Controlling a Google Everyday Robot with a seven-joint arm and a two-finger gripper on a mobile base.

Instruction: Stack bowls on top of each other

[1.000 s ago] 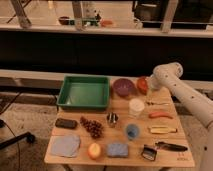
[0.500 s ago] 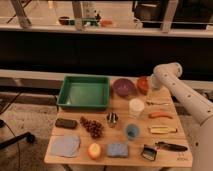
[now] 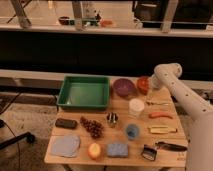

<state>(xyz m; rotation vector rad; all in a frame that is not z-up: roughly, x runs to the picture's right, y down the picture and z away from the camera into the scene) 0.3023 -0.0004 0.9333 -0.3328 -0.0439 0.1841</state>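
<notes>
A: Where're the bowls?
B: Both at the back of the wooden table (image 3: pixel 120 102), side by side, not stacked. Purple bowl (image 3: pixel 123 87) is just right of the green tray (image 3: pixel 84 105), w/ the orange-red bowl (image 3: pixel 143 84) right next to it.
A: Gripper (image 3: pixel 151 89)?
B: At the orange-red bowl's right side, under the arm's white bend. Fingers spread wide apart. Can't tell if it touches the bowl.

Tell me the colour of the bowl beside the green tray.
Dull purple bowl, camera view; the gripper is by the orange-red bowl.
</notes>
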